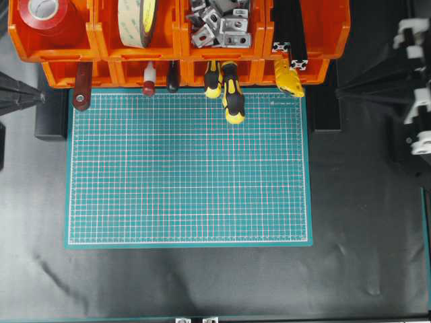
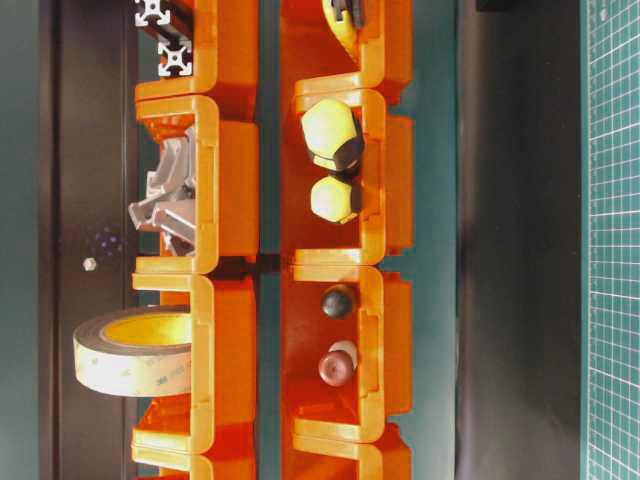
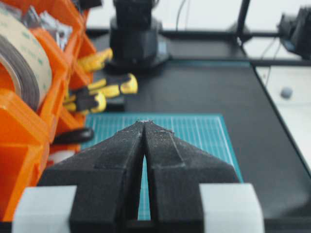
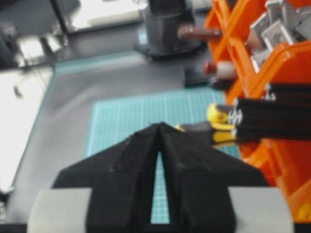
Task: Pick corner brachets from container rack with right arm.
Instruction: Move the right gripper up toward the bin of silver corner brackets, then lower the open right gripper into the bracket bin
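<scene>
Both arms are at the sides of the counter, the right one moving, well apart from the work. The right gripper has its fingers pressed together, tips meeting, holding nothing; the left gripper is the same, closed and empty.

The corner brachets lie heaped in the upper row of the orange container rack at the far edge of the counter, in the third bin from the left, just beyond the green cutting mat. From the right wrist view they show as a silver pile high on the right.

To do the pick well, I would judge that the right arm has to open its fingers first, then come over the front lip of that bin from above and settle on one bracket near the top of the heap. They are tangled and angled, so a grasp across one flat face seems safer than a scoop. The black aluminium profiles in the bin just to the right jut forward and could be knocked on the way in.

The other upper bins hold a roll of red tape and a roll of double-sided tape. The lower row holds tools whose handles stick out over the mat: yellow-and-black screwdrivers, a dark red handle, and other smaller ones.
</scene>
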